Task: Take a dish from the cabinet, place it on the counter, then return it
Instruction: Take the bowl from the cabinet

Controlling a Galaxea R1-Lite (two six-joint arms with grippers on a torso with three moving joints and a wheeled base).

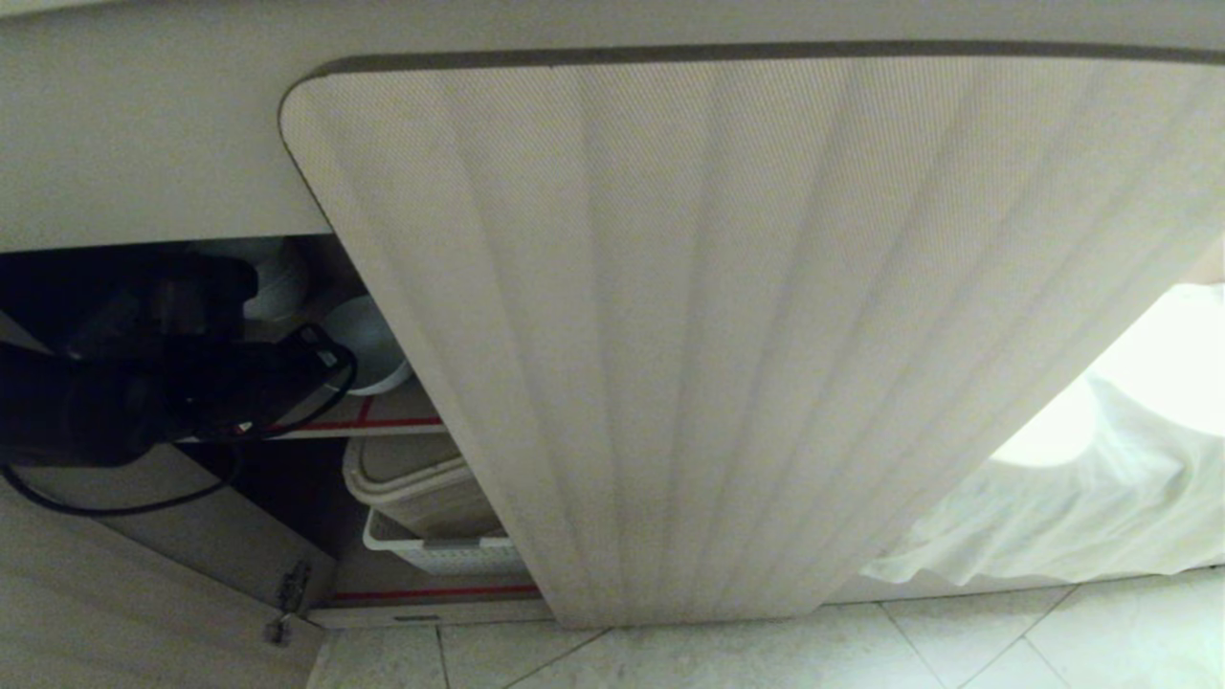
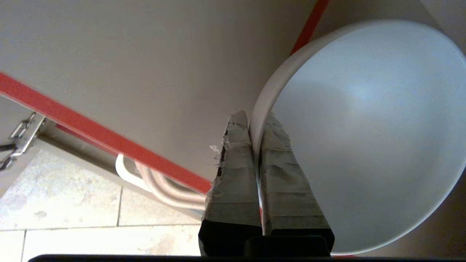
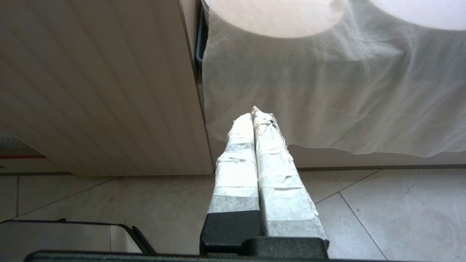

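Left gripper (image 2: 255,123) is clamped on the rim of the dish (image 2: 367,134), one taped finger (image 2: 233,171) outside the wall and the other inside it, jaws pinched narrow with just the rim between. I read the dish as a white bowl sitting on the upper shelf (image 2: 127,65) of the cabinet (image 1: 144,144), near the shelf's red-lined front edge.

From the head camera I only get the dark bulk of the left arm (image 1: 115,383) reaching into the opening, and it blocks most of the shelf; a slice of the dish shows past it, with more white bowls (image 1: 273,277) stacked behind. Cannot see the grip itself from there. A closed ribbed door (image 1: 727,335) fills the middle of that view and hides the rest of the cabinet.

Below the shelf I see beige tubs (image 1: 421,488) nested over a white basket (image 1: 440,553). A metal hinge (image 1: 287,598) sits on the left door.

Right gripper (image 3: 259,118) hangs parked outside, taped fingers pressed together, holding nothing. Only its wrist camera shows it, pointing at a draped white cloth (image 3: 327,91), with tile floor (image 3: 382,211) underneath.
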